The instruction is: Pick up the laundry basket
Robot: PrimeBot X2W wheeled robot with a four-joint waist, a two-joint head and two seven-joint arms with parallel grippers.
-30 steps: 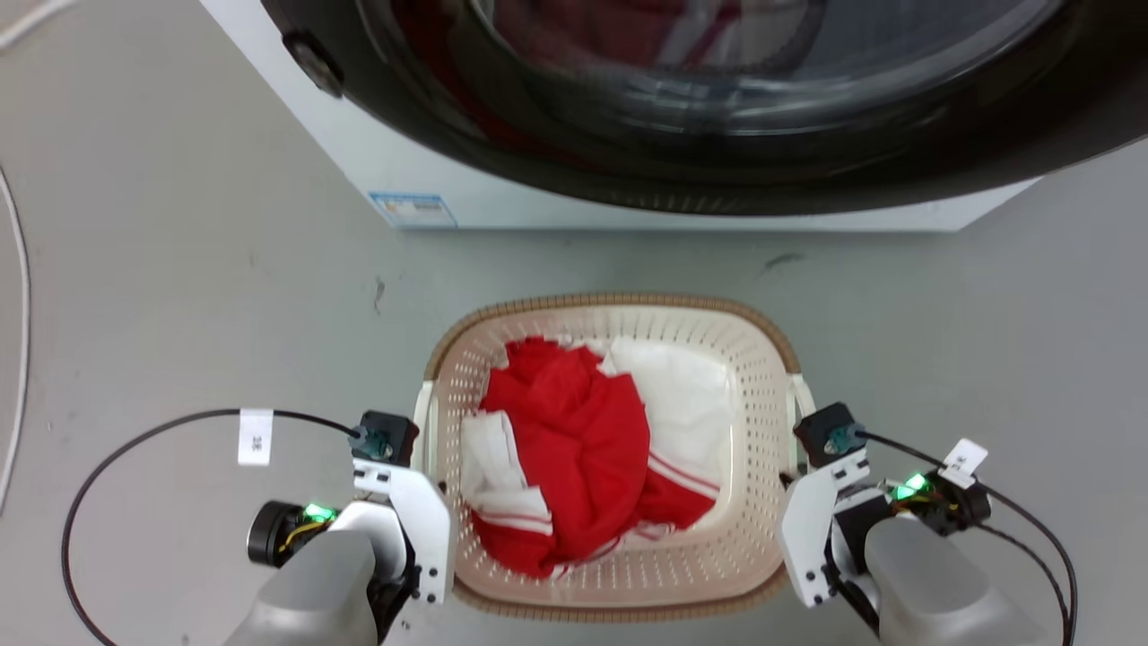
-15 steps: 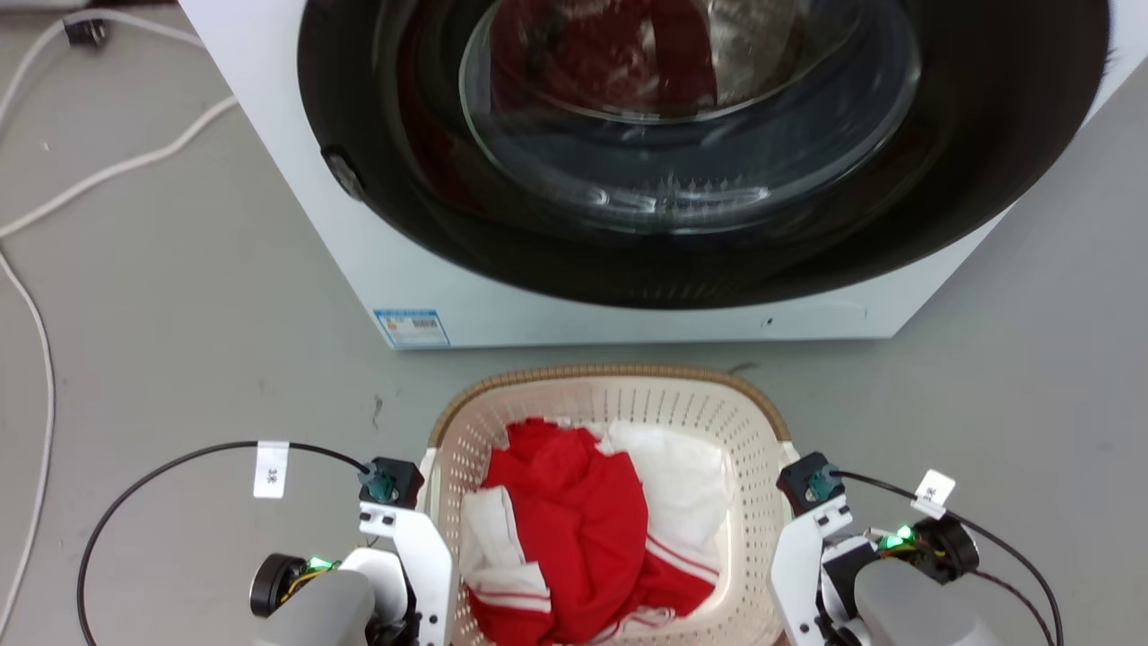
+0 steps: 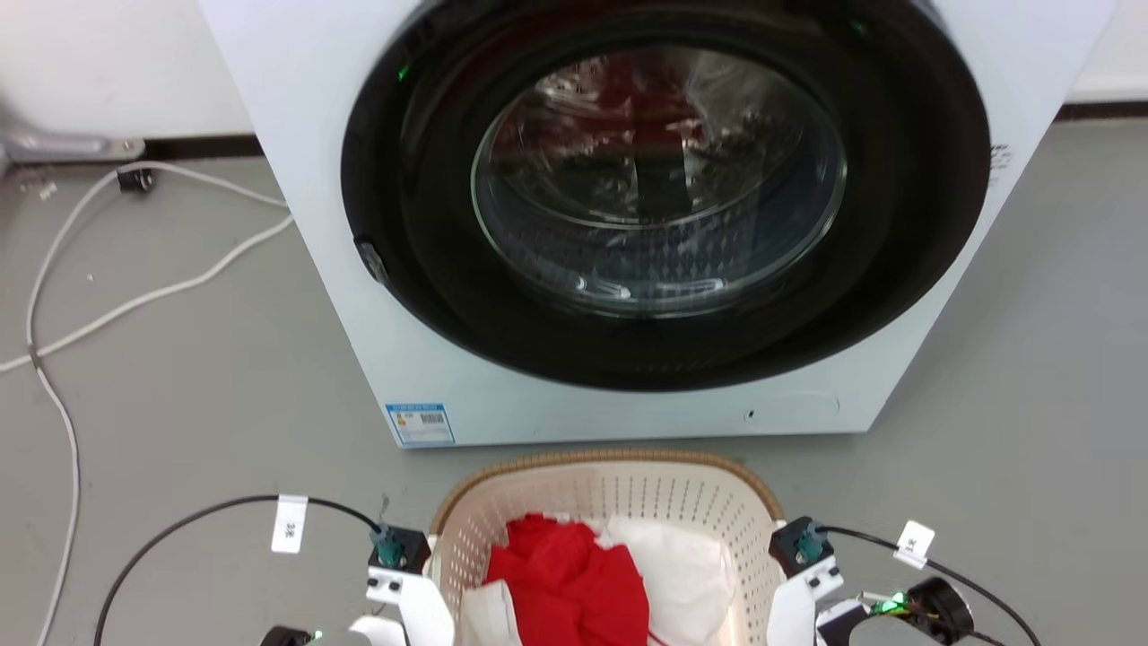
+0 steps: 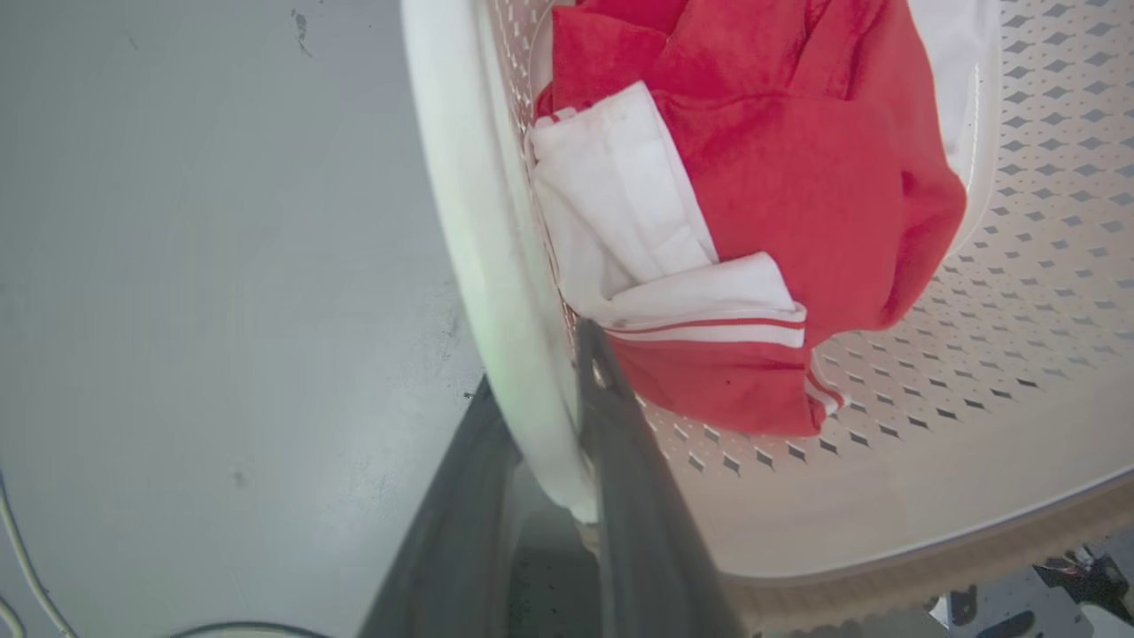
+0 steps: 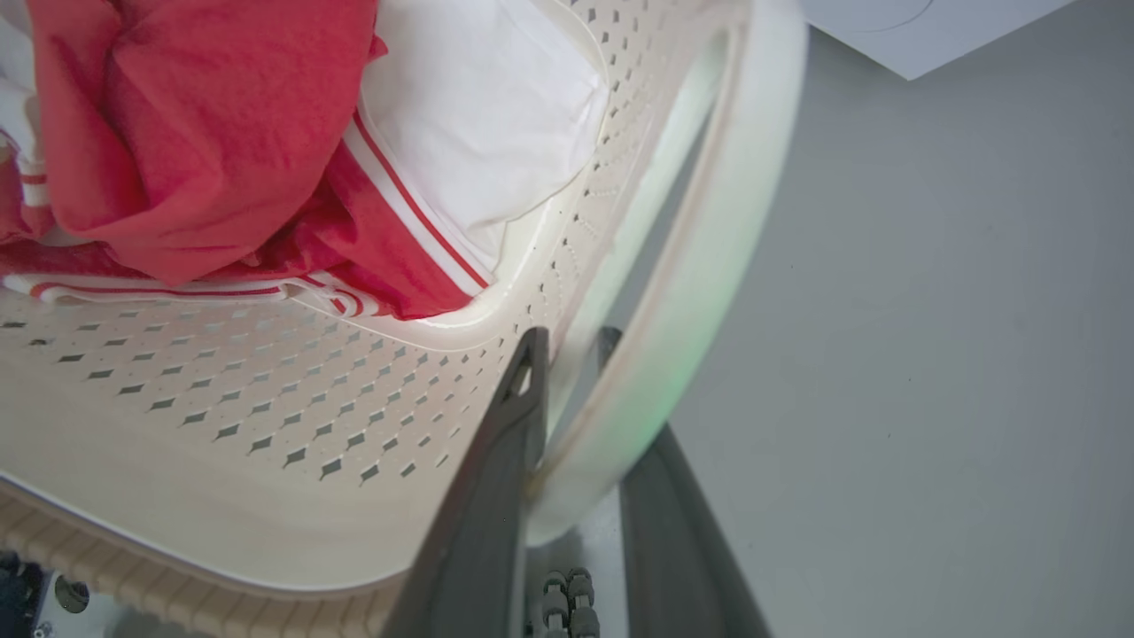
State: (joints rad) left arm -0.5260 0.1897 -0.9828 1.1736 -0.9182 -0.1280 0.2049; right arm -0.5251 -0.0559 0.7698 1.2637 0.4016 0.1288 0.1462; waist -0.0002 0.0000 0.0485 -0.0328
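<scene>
Listing from the left of the washing machine (image 3: 296, 206):

- **Floor (image 3: 179, 404):** grey and smooth, scuffed in spots.
- **White cables (image 3: 134, 292):** trailing across the floor left of the machine.
- **Pale wall (image 3: 108, 63):** behind the machine, with a dark skirting strip.
- **Washing machine:** white front-loader, upright. Round black door (image 3: 897, 269) closed, with red cloth dimly visible behind the glass.
- **Sticker (image 3: 420, 423):** blue and white, at the machine's lower left front corner, print too small to read. Faint grey print on the machine's right edge, also unreadable.
- **Laundry basket (image 3: 619, 467):** cream, perforated, brown woven-look rim. It is directly in front of the machine, near its base but apart. It is lifted off the floor. It holds a red garment (image 3: 565, 583) with white stripes and a white garment (image 3: 682, 574).
- **Left gripper (image 4: 536, 359):** fingers closed onto the basket's white left handle (image 4: 469, 204), one finger on each side, gripping it.
- **Right gripper (image 5: 570, 341):** likewise pinched on the right handle (image 5: 718, 248).
- **White tags (image 3: 289, 524):** one on each wrist's black cable, marks unreadable.
- **Change against a second ago:** the head camera has tilted upward. The whole door now shows where only its lower arc did, and the basket sits at the view's bottom edge. Both grippers keep their place at the handles.
</scene>
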